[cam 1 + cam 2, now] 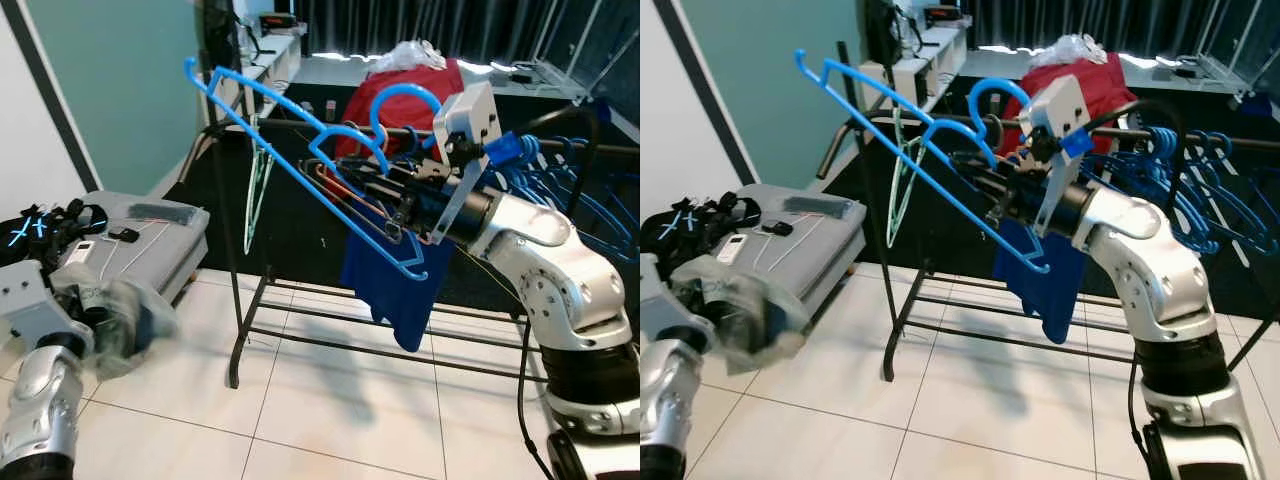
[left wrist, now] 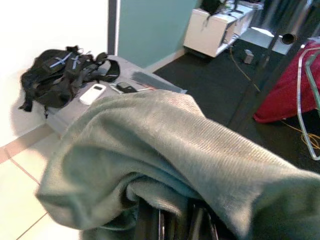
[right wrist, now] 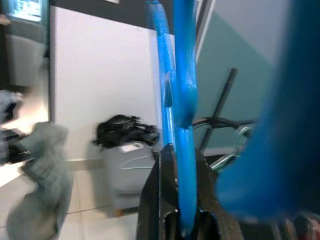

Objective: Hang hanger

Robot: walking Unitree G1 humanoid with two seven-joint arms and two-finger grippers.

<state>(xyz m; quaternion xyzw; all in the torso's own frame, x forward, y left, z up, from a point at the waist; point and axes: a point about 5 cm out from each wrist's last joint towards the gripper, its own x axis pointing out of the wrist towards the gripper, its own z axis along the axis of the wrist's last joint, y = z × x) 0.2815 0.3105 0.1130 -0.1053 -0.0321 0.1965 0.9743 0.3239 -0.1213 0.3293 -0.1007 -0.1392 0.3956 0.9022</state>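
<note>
Hanger (image 1: 300, 160) time: going left to right, our left gripper (image 2: 175, 220) is held out level by the grey bench with a grey cloth (image 2: 165, 150) draped over it, so we cannot tell how its fingers are set. Our right gripper (image 1: 375, 195) is squeezing its fingers on the blue hanger, holding it tilted beside the rail (image 1: 300, 125) with the hook (image 1: 400, 100) up at the bar, so the hook can slip over. A blue shirt (image 1: 395, 285) is dangling below.

Head stereo pair looks forward and down from standing height across the rack (image 1: 300, 330) and tiled floor (image 1: 330, 420). Left wrist camera faces the grey cloth at close range, with a grey bench behind it. Right wrist camera looks along its fingers, hanger (image 3: 180, 100) very near, sharing that bench.
</note>
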